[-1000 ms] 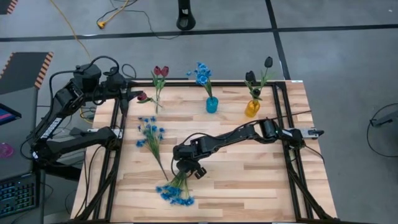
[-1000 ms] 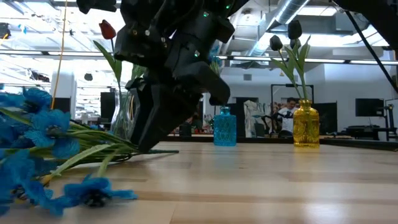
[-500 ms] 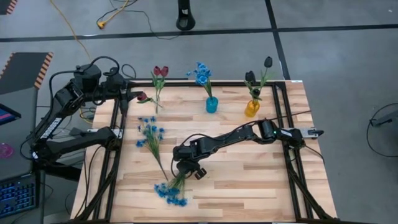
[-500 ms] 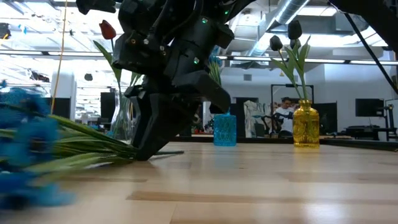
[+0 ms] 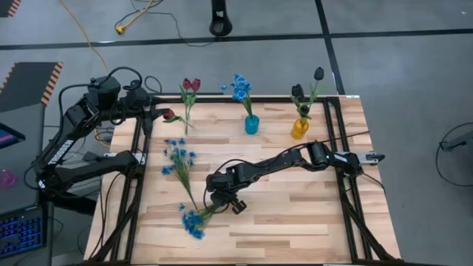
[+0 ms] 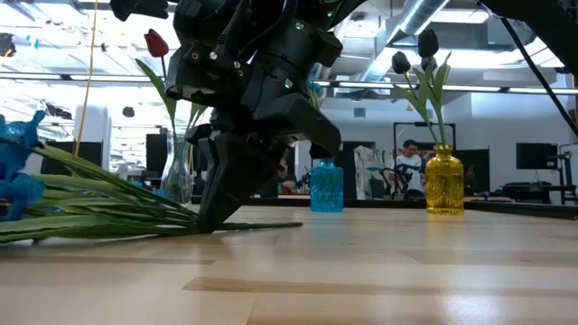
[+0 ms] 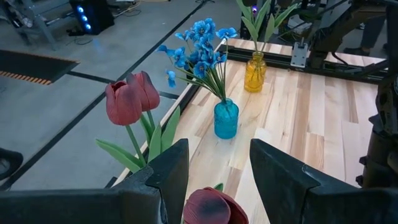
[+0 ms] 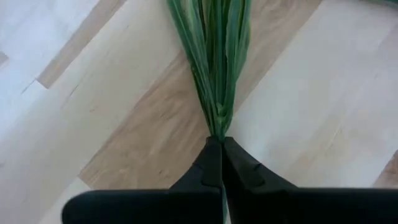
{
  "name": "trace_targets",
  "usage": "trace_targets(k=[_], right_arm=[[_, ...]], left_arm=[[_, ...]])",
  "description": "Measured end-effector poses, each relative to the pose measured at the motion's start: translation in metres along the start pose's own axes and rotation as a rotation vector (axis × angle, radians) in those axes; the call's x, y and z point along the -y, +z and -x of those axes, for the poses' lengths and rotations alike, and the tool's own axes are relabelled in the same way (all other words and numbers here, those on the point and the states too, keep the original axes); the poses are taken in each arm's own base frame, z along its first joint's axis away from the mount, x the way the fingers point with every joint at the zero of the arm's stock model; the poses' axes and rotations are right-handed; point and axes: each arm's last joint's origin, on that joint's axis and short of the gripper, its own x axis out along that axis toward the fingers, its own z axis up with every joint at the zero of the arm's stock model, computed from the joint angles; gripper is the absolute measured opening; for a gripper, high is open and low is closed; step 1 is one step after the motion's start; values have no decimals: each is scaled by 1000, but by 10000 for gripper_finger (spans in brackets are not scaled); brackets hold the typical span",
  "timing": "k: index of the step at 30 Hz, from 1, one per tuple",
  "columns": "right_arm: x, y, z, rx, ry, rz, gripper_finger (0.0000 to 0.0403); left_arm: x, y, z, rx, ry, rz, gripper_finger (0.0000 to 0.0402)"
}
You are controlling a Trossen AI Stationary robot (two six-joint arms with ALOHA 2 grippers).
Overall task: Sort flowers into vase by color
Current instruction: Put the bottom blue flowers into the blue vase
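Pinching the stems of a blue flower bunch on the table, right gripper is closed; left gripper is part open near a red tulip.

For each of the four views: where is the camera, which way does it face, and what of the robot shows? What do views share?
High: overhead, straight down; both arms, right gripper shut on blue flowers.
Low: table height, level across; right gripper on stems.
Left wrist: past left gripper, part open near a red tulip, toward the blue vase.
Right wrist: down past shut fingers at stems.
Shared: blue vase and yellow vase in high, low, left wrist.
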Motion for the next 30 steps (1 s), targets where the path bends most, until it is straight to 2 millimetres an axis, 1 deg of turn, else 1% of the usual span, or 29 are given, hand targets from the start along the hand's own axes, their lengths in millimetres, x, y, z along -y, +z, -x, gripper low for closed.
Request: trace_targets(k=[3, 6, 11, 15, 17, 19, 23, 26, 30], right_arm=[[-3, -1, 14, -36, 14, -13, 22], [-4, -4, 32, -89, -6, -2, 20], [1, -12, 75, -137, 2, -74, 19], [5, -20, 104, -163, 5, -131, 19], [3, -26, 117, -153, -4, -149, 19], [0, -36, 127, -144, -13, -183, 19], [-11, -63, 139, -107, -42, -266, 19], [-21, -83, 149, -12, -98, -330, 19], [-33, -107, 155, 151, -223, -397, 19]], left_arm=[[0, 0, 0, 0, -1, 0, 160], [0, 0, 0, 2, -1, -1, 160], [0, 0, 0, 4, -4, -4, 160], [0, 0, 0, 4, -5, -4, 160], [0, 0, 0, 4, -5, -4, 160], [0, 0, 0, 4, -5, -3, 160], [0, 0, 0, 4, -4, -6, 160], [0, 1, 1, 15, -2, -38, 160], [0, 9, 4, 99, 11, -56, 160]])
